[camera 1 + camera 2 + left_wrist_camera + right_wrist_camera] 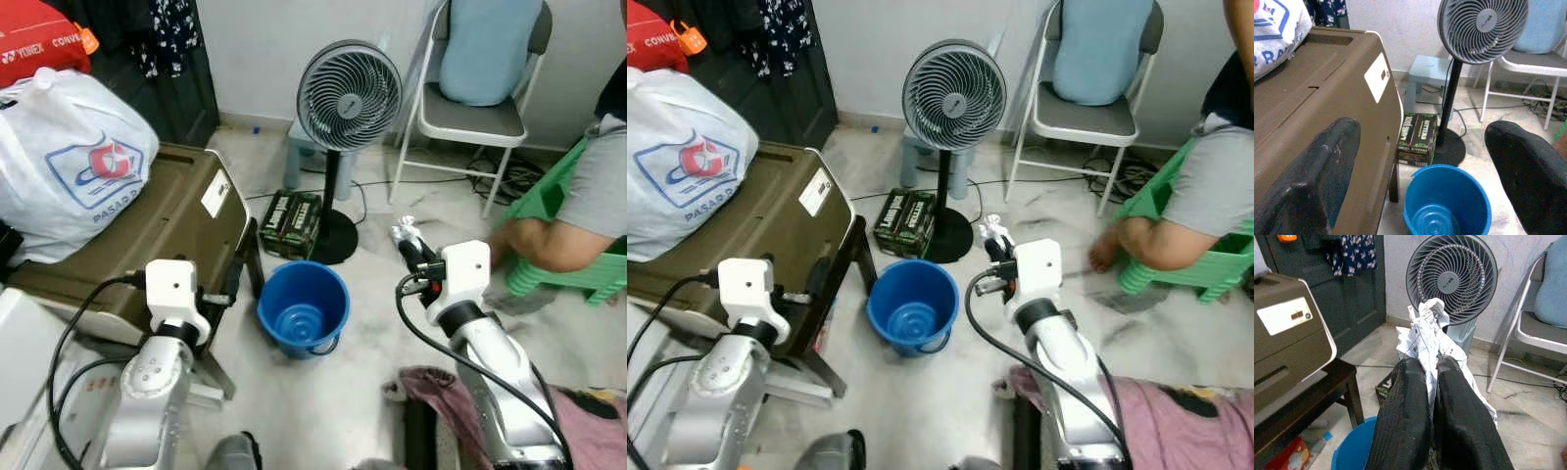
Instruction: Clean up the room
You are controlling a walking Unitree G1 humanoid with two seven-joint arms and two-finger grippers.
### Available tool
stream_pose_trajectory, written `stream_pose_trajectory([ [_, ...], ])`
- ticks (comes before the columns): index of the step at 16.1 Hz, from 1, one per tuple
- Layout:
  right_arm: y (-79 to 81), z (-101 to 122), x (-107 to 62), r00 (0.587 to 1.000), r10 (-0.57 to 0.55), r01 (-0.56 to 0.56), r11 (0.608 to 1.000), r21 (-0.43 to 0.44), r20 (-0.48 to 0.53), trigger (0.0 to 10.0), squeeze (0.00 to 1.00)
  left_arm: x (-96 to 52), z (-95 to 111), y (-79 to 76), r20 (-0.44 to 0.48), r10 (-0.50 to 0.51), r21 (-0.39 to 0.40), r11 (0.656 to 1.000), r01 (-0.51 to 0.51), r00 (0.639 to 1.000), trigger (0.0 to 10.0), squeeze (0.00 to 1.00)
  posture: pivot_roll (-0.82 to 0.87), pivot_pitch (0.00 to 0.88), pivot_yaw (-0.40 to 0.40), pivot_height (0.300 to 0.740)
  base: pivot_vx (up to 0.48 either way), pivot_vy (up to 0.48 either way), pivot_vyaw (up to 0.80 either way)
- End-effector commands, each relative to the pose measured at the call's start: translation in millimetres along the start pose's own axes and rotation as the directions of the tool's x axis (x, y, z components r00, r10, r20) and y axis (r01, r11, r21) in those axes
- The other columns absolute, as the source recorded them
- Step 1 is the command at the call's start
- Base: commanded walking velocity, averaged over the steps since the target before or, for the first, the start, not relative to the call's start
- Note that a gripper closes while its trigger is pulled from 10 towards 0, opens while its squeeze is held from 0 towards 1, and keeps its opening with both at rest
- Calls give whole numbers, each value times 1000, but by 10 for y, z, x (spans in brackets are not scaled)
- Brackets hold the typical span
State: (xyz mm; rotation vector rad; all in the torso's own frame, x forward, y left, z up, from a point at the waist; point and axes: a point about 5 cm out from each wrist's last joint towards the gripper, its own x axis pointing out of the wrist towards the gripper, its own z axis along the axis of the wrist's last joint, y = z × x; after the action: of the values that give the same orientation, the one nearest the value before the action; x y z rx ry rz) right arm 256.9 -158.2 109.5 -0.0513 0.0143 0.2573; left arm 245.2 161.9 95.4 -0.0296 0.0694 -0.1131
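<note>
The right gripper (1430, 382) pinches a crumpled sheet of printed white paper (1426, 335) between its ribbed black fingers, held in the air at about two o'clock of the round blue plastic bucket (303, 308) on the pale marbled floor. The left gripper (1425, 181) hangs with its fingers spread wide beside the smooth brown case (167, 230), the bucket at its three o'clock. A grey pedestal fan (349, 96) with a spiral grille stands at the bucket's twelve o'clock, a green carton (291, 223) at its base.
</note>
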Motion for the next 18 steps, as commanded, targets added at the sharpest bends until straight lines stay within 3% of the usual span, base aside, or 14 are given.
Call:
stream_pose_trajectory([
  [1,23,41,17,1000,10,-10,1000,-7,18,10000,0,-34,-8,25,-6,10,-1,1000,-10,1000,10000,0,-21,95,-43,740,0,0,800],
  [6,12,34,10,1000,5,-5,1000,-2,15,10000,0,-32,-10,13,-5,-1,-7,1000,1,1000,10000,0,-26,99,-44,740,0,0,114],
  [18,0,34,21,1000,2,-2,1000,4,13,10000,0,-26,-5,1,-1,-9,-13,1000,9,1000,10000,0,-27,101,-45,740,307,0,0],
])
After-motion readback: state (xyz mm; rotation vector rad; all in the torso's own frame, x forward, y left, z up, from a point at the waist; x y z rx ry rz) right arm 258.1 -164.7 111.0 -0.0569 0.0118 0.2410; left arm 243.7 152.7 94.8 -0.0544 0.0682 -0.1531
